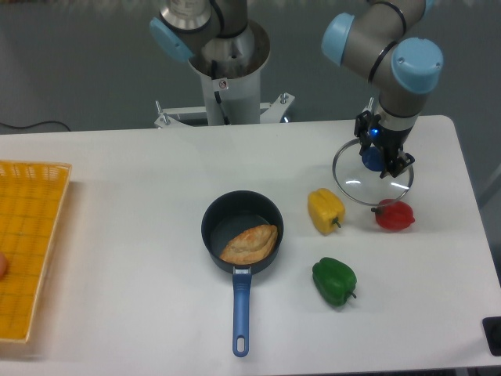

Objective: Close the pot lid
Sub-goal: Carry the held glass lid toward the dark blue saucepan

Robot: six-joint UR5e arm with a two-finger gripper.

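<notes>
So the biggest thing here is the white, smooth matte tabletop (141, 235), with rounded corners on the right side. At the far left edge sits a flat yellow woven basket tray (27, 243) with a grid-like weave. The grey metal robot arm with light-blue plastic joint caps (391, 47) reaches down over the right rear part of the tabletop.

Roughly in the middle is the small round dark-blue saucepan (215, 223), open on top, with a long straight blue handle pointing toward the camera and a hole at its end. Inside it lies a golden-brown, half-moon pastry (249, 244) with a crusty look.

Well apart from the pan, off to the right and further back, is the round transparent glass lid with a thin metal rim (352, 184). It looks tilted. The black two-finger tool (379, 153) is closed around the lid's blue centre knob (371, 158), so it's gripping the lid there.

Three glossy, lumpy peppers: a green bell pepper (334, 282) to the right of the handle, a yellow bell pepper (326, 211) between pan and lid, and a red bell pepper (394, 215) right at the lid's near rim; can't tell if they touch.
</notes>
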